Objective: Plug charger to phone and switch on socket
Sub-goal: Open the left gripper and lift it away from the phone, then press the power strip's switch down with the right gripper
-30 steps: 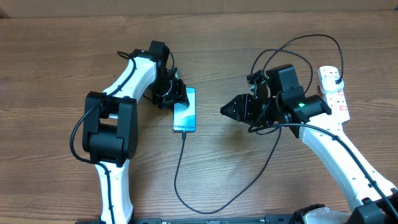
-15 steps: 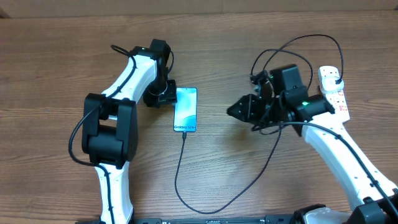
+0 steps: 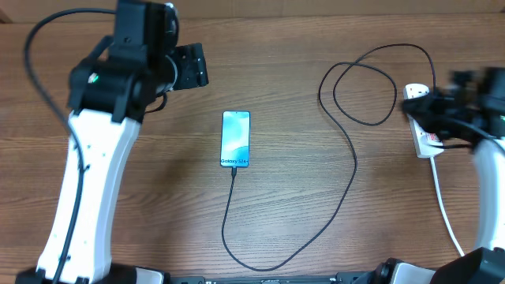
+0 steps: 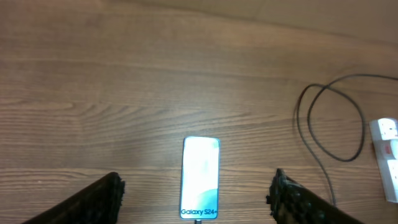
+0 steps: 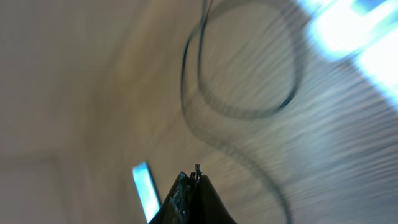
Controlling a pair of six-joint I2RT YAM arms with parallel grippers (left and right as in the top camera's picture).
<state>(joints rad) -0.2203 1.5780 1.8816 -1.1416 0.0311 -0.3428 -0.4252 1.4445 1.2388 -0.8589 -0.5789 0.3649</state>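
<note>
The phone [image 3: 236, 139] lies flat mid-table, its Galaxy end toward me. The charger's thin black cable [image 3: 347, 170] runs from that end, curves right and loops up to the socket [image 3: 428, 142], a white strip at the right edge. My left gripper [image 3: 191, 67] is raised behind and left of the phone. In the left wrist view its open, empty fingers [image 4: 196, 190] frame the phone [image 4: 201, 177]. My right gripper [image 3: 432, 110] is a blur over the socket's far end. In the right wrist view its fingers [image 5: 193, 180] are shut with nothing between them.
The socket's thick white cord [image 3: 446, 213] runs toward the front right edge. The cable loop [image 5: 242, 74] and the socket [image 5: 360, 31] show blurred in the right wrist view. The left wrist view shows the cable [image 4: 360, 124] and the socket [image 4: 388, 155] at right.
My left gripper has let go of the phone and risen up and away to the back left. My right arm has swung right to the socket. The phone now lies straight.
</note>
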